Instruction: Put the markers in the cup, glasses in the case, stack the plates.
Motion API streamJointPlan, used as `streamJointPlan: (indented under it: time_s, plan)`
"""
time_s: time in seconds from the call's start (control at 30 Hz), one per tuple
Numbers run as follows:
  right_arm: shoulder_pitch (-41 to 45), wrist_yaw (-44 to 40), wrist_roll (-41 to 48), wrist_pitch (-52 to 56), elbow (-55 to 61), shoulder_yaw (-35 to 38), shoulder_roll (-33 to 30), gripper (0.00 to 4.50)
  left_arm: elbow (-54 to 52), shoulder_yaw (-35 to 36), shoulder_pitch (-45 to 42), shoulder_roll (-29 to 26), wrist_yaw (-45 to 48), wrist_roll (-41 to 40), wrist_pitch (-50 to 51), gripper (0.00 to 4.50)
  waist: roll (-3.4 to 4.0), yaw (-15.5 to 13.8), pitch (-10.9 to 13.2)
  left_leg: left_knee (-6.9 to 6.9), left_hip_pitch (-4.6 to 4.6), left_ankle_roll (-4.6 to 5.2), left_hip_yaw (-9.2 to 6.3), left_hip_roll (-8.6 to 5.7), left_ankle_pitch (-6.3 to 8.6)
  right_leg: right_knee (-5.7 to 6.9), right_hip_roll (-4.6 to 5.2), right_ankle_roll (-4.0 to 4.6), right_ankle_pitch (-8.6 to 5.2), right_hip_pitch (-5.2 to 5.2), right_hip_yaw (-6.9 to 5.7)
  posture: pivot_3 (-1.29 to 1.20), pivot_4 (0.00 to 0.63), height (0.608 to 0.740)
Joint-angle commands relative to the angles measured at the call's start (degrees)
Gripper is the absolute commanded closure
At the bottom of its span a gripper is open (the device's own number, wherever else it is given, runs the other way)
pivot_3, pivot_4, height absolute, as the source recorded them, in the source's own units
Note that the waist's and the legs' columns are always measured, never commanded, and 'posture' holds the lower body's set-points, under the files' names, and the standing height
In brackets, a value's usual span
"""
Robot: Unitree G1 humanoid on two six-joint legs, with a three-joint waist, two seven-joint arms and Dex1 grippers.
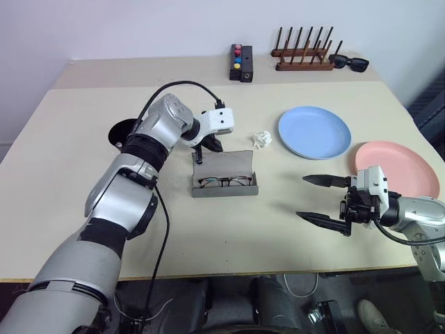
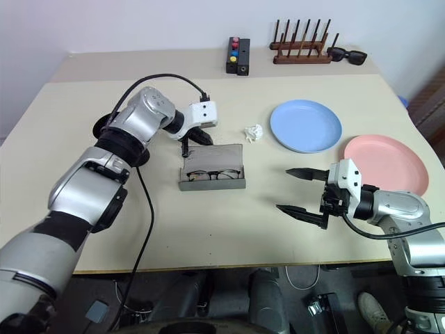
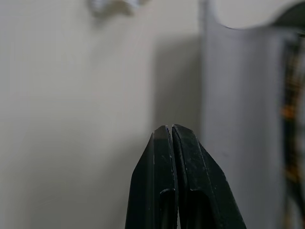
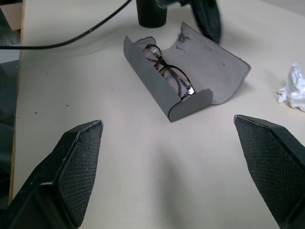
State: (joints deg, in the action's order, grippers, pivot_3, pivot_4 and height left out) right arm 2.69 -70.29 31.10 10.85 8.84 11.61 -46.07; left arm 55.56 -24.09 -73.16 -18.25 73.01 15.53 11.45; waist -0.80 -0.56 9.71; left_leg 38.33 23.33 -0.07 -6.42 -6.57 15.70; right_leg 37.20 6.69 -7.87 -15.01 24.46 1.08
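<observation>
Tortoiseshell round-lens glasses (image 4: 170, 76) lie inside the grey rectangular hard-shell case (image 1: 224, 174) in the middle of the beige table (image 1: 83, 125), lid standing open. Our left gripper (image 1: 206, 148) sits at the back edge of that lid with its black fingers pinched together on nothing, so the step in hand looks like nudging the lid over. We'd want to push from behind the raised lid, low and steady, letting the hinge do the work so the light shell doesn't skid on the smooth tabletop. Our right gripper (image 2: 300, 189) hovers with its jaws spread wide, near the case on its right, empty, ribbed pads showing. It could steady the case front if it slides. The tall black tapered plastic cup (image 4: 151, 13) stands well to the left of the case, beyond our left arm. The shallow light blue round plate (image 1: 314, 131) and the salmon pink round plate (image 1: 398, 167) lie side by side, glossy, not yet stacked. A crumpled white scrap of paper (image 1: 261, 139) rests between case and blue plate.
</observation>
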Motion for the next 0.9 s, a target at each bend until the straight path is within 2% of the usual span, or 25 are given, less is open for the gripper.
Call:
streamJointPlan:
  time_s: [0.03, 0.27, 0.9]
  plan:
    - [0.1, -0.5, 0.2, -1.0, 0.4, 0.5, 0.1, 0.0, -4.0, 0.2, 0.0, -1.5, 5.1, -1.2, 0.9, 4.45, 0.0, -0.1, 0.0, 0.0, 0.0, 0.0, 0.0, 0.0, 0.0, 0.0, 0.0, 0.0, 0.0, 0.0, 0.0, 0.0, 0.15, 0.74]
    - [0.3, -0.9, -0.1, -1.3, -0.1, 0.5, 0.3, 0.0, -13.6, 0.6, 2.5, -4.4, 12.9, -3.2, 5.1, 4.45, 0.01, 0.0, 0.0, 0.0, 0.0, 0.0, -0.01, 0.01, 0.0, 0.0, 0.0, 0.0, 0.0, 0.0, 0.0, 0.0, 0.15, 0.74]
    - [1.3, -1.2, -0.2, -1.8, -1.3, 0.1, 0.2, 0.0, -30.0, -2.0, 8.8, -7.0, 16.5, -4.8, 12.7, 4.45, 0.02, 0.0, 0.0, 0.0, 0.0, 0.0, -0.02, 0.02, 0.0, 0.0, 0.0, 0.0, 0.0, 0.0, 0.01, 0.0, 0.15, 0.74]
